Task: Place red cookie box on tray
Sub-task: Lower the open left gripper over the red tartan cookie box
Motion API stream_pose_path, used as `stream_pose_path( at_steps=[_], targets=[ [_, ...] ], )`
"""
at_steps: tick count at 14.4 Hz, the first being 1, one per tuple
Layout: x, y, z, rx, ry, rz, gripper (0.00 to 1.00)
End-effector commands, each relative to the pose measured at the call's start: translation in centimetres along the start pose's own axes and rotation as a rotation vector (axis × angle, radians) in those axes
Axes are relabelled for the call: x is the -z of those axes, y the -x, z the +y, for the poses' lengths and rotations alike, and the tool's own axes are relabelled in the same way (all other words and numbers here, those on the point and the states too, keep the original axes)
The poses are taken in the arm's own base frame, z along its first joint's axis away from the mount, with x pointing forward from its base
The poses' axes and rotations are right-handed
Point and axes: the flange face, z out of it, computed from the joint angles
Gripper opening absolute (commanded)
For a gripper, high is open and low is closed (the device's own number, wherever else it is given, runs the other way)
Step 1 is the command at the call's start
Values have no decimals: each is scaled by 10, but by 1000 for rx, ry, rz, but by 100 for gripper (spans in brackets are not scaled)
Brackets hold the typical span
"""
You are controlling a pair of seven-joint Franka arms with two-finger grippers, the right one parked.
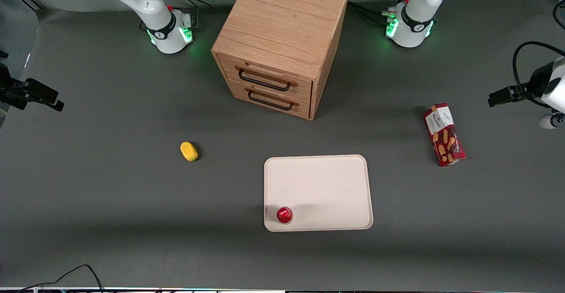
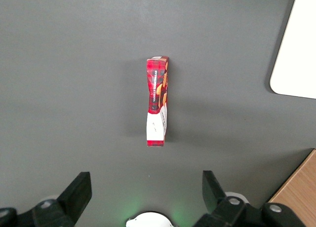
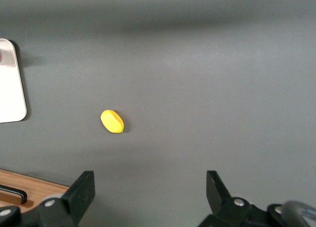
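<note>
The red cookie box [image 1: 443, 134] lies flat on the dark grey counter [image 1: 110, 196] toward the working arm's end, well apart from the cream tray [image 1: 326, 182]. The tool [image 2: 147, 192] hovers off to the side of the box, fingers spread apart, holding nothing. A small red-topped cup [image 1: 284, 215] stands on the tray's corner.

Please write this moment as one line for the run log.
phase: approach | gripper: open, above table, apart from red cookie box | red cookie box: on table | tray: holds red-topped cup
</note>
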Motion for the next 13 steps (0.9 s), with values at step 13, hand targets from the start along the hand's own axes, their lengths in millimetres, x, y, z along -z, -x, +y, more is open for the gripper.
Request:
stream_pose_path(
  at_steps=[13],
  targets=[
    [15,25,-4,-96,29,-21,100]
  ],
)
